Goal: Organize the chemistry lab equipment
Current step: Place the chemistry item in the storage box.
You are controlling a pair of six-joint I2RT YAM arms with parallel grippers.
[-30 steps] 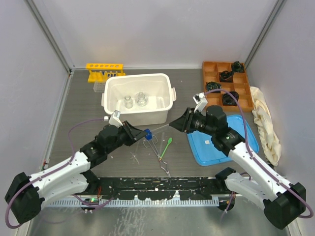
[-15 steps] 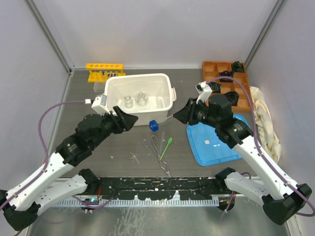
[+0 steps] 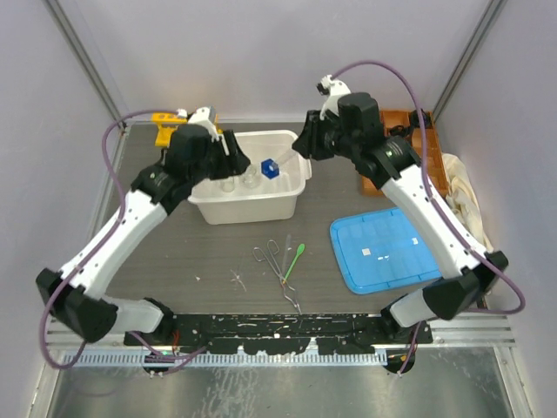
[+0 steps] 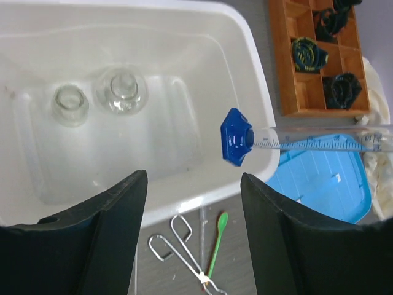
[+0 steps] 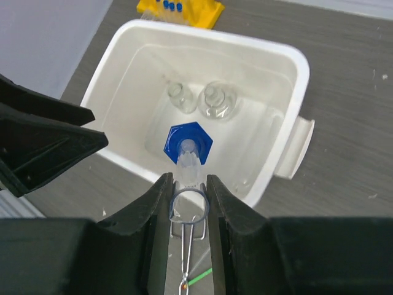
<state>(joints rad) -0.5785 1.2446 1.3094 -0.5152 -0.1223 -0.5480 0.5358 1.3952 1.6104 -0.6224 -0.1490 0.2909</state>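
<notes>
Care: right gripper (image 5: 187,184) pinches the clear blue-based cylinder (image 3: 270,167); lower it gently into the white plastic tub (image 3: 248,209), 3 o'clock of the small glass flasks (image 3: 251,177). Left gripper (image 4: 191,184) gapes wide, empty.

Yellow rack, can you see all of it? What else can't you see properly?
No.
Yellow rack: top view, left arm covers most; right wrist view, top edge cuts it.
Orange tray: left wrist view, top edge cuts it.
Cylinder: left wrist view, marks too small to read.
</notes>
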